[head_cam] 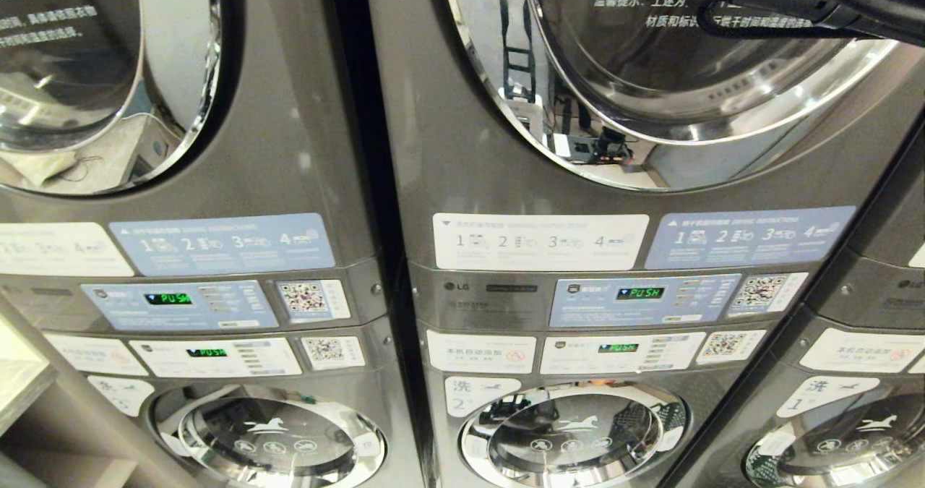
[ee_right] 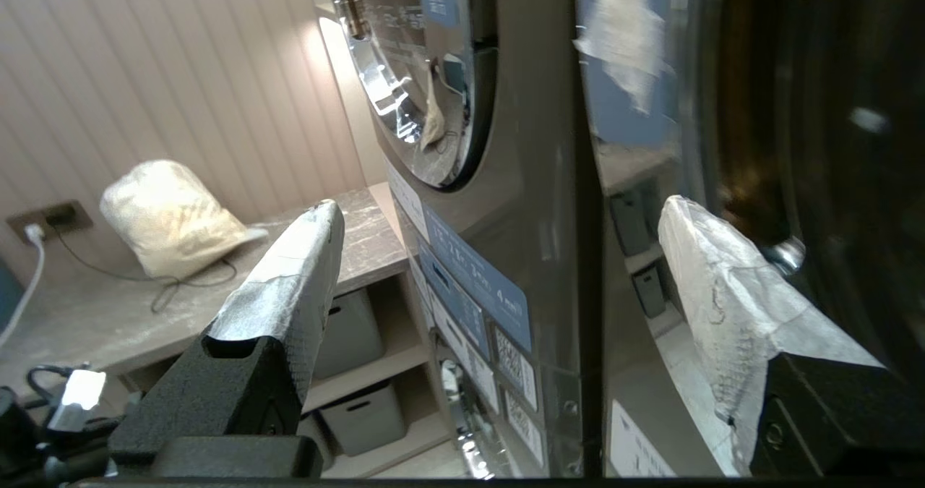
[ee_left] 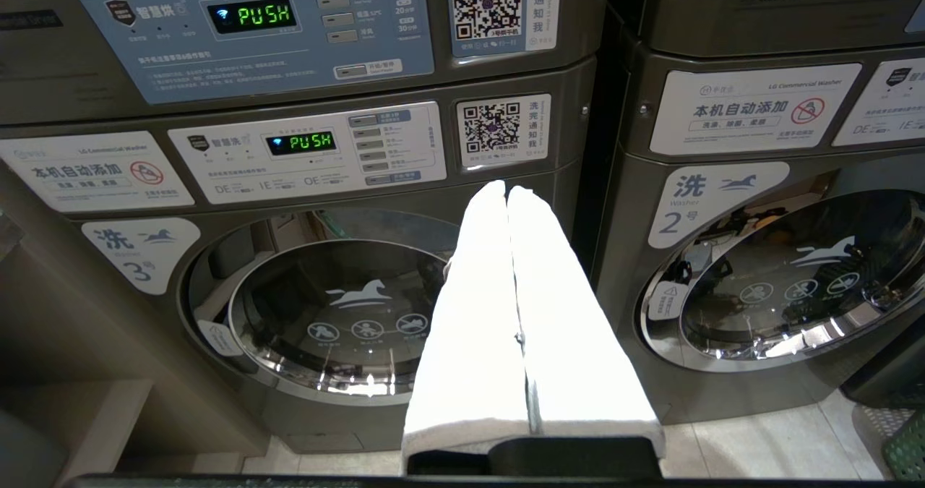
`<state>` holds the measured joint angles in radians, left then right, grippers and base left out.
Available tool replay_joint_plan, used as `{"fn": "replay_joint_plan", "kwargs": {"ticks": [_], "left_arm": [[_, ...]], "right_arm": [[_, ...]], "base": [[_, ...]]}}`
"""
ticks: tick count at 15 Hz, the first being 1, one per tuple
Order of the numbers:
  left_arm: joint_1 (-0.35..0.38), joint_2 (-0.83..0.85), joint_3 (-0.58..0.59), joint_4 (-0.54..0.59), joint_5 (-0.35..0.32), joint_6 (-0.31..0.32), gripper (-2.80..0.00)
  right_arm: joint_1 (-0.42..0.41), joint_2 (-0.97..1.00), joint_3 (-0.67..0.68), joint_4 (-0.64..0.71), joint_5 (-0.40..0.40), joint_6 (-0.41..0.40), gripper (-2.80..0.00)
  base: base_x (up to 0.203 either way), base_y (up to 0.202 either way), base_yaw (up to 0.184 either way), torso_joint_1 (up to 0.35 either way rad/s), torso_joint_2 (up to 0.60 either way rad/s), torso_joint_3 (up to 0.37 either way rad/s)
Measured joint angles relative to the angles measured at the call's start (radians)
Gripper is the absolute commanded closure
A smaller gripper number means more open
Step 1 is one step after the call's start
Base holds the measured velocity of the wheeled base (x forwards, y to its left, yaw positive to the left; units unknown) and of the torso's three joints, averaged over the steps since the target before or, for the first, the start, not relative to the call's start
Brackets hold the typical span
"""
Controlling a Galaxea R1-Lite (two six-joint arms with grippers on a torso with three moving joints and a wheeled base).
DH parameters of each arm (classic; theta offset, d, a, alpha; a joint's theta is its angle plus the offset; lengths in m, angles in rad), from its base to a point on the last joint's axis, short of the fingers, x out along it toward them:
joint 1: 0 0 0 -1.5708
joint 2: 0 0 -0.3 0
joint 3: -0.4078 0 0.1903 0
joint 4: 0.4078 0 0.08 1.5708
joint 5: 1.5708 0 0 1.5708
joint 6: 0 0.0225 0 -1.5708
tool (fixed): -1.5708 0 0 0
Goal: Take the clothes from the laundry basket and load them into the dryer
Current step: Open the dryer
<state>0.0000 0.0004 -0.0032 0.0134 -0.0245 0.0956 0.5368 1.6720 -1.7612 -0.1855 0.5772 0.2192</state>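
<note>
- A stone-patterned countertop [ee_right: 144,307] runs along a pale panelled wall [ee_right: 144,76].
- A cream cloth bag [ee_right: 170,217] sits on that countertop, with a thin dark cord [ee_right: 144,278] trailing beside it.
- A wall socket [ee_right: 50,217] holds a white plug [ee_right: 32,235].
- Grey storage bins [ee_right: 354,332] stand on the shelves under the countertop.
- Lower washers [ee_left: 325,307] with round glass doors show green "PUSH" displays [ee_left: 302,142].
- QR-code stickers [ee_left: 491,126] sit beside the panels.
- A tiled floor [ee_left: 759,444] lies below.
</note>
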Motion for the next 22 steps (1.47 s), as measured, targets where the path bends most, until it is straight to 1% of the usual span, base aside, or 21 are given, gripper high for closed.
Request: {"fn": "replay_joint_plan", "kwargs": {"ticks": [1,3,4,5,10,13,17,22], "left_arm": [[0.000,0.000,0.000,0.000,0.000,-0.002,0.00],[0.000,0.000,0.000,0.000,0.000,-0.004,0.00],[0.000,0.000,0.001,0.000,0.000,-0.005,0.00],[0.000,0.000,0.001,0.000,0.000,-0.005,0.00],[0.000,0.000,0.000,0.000,0.000,-0.005,0.00],[0.000,0.000,0.000,0.000,0.001,-0.007,0.00],[0.000,0.000,0.000,0.000,0.001,-0.007,0.00],[0.000,0.000,0.000,0.000,0.002,-0.006,0.00]], "right_arm": [[0.017,0.021,-0.029,0.003,-0.015,-0.029,-2.80],[0.034,0.061,-0.069,0.003,-0.052,-0.112,-2.80],[0.036,0.079,-0.080,0.003,-0.058,-0.155,-2.80],[0.038,0.093,-0.087,0.003,-0.060,-0.177,-2.80],[0.040,0.127,-0.114,-0.001,-0.065,-0.189,-2.80],[0.044,0.156,-0.168,-0.002,-0.128,-0.198,-2.80],[0.047,0.170,-0.184,-0.002,-0.139,-0.206,-2.80],[0.041,0.181,-0.184,-0.015,-0.194,-0.212,-2.80]], "base": [[0.000,0.000,0.000,0.000,0.00,0.000],[0.000,0.000,0.000,0.000,0.00,0.000],[0.000,0.000,0.000,0.000,0.00,0.000],[0.000,0.000,0.000,0.000,0.00,0.000],[0.000,0.000,0.000,0.000,0.00,0.011],[0.000,0.000,0.000,-0.002,0.01,0.146],[0.000,0.000,0.000,-0.002,0.00,0.155],[0.000,0.000,0.000,-0.003,0.00,0.016]]}}
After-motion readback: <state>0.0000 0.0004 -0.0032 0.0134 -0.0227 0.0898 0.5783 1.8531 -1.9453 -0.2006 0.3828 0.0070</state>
